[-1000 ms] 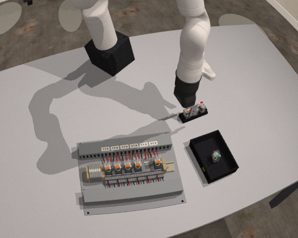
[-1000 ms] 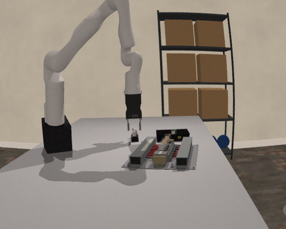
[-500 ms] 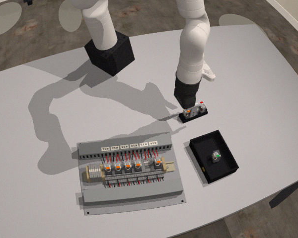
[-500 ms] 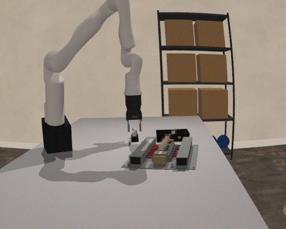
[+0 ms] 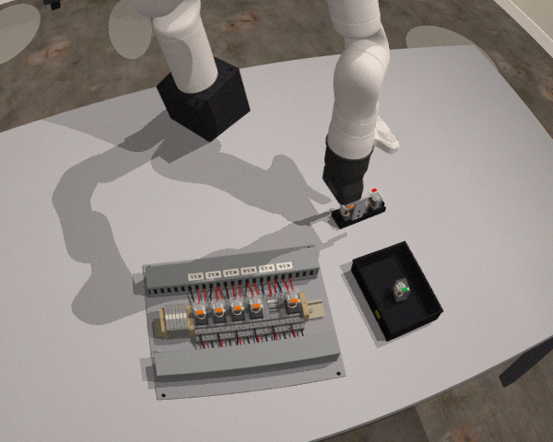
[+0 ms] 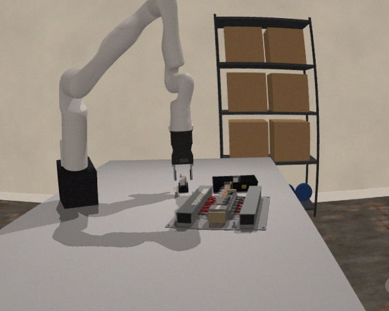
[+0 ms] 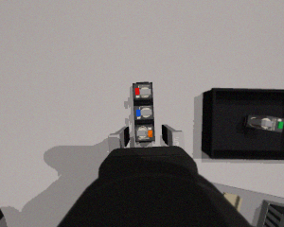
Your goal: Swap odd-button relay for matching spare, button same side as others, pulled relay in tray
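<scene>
The relay panel (image 5: 248, 354) sits well off from the gripper, below the tray in the wrist view, and its row shows orange buttons with one gap, an empty socket (image 5: 273, 304) waiting between the orange-topped relays (image 5: 237, 308). That gap is there to be filled, by my reading. Off to the gripper's side in the wrist view lies the black tray (image 7: 208, 123), and in it the pulled relay (image 7: 265, 124), green button, on its side and well apart from the fingers, so that half of the job looks done. Right under the gripper now: the small spare holder (image 5: 381, 208) with three spares in a line, red (image 7: 142, 91) farthest out, blue (image 7: 143, 113) in the middle, and the orange spare (image 7: 145, 132) nearest, the matching one. The gripper (image 7: 147, 136) hangs spread wide, grasping nothing, one finger (image 7: 124, 136) on each side of that orange spare, not touching it that I can make out.
</scene>
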You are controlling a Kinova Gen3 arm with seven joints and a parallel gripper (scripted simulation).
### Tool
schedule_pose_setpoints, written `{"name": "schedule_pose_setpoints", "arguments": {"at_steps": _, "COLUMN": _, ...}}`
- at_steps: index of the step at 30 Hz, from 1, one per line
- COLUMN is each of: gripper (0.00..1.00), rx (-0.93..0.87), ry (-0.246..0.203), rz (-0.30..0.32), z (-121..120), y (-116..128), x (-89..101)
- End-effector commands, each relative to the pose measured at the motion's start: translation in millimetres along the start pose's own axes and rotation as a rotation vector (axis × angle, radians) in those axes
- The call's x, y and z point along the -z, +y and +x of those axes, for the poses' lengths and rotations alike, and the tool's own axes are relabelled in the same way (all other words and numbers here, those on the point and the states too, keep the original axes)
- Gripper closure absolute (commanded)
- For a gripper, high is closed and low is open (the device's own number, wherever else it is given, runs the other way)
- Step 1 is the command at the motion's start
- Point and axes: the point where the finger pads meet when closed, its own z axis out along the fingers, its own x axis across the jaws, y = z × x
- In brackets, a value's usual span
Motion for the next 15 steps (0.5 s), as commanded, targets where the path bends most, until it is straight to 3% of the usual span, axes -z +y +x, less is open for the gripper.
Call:
{"name": "schedule_pose_setpoints", "arguments": {"at_steps": 1, "gripper": 0.00, "rx": 0.000, "ry": -0.001, "rz": -0.001, "z": -0.2, "y": 0.3, "x": -1.8}}
{"name": "schedule_pose_setpoints", "arguments": {"at_steps": 15, "gripper": 0.00, "rx": 0.000, "ry": -0.001, "rz": -0.001, "z": 0.1, "y": 0.0, "x": -7.1}}
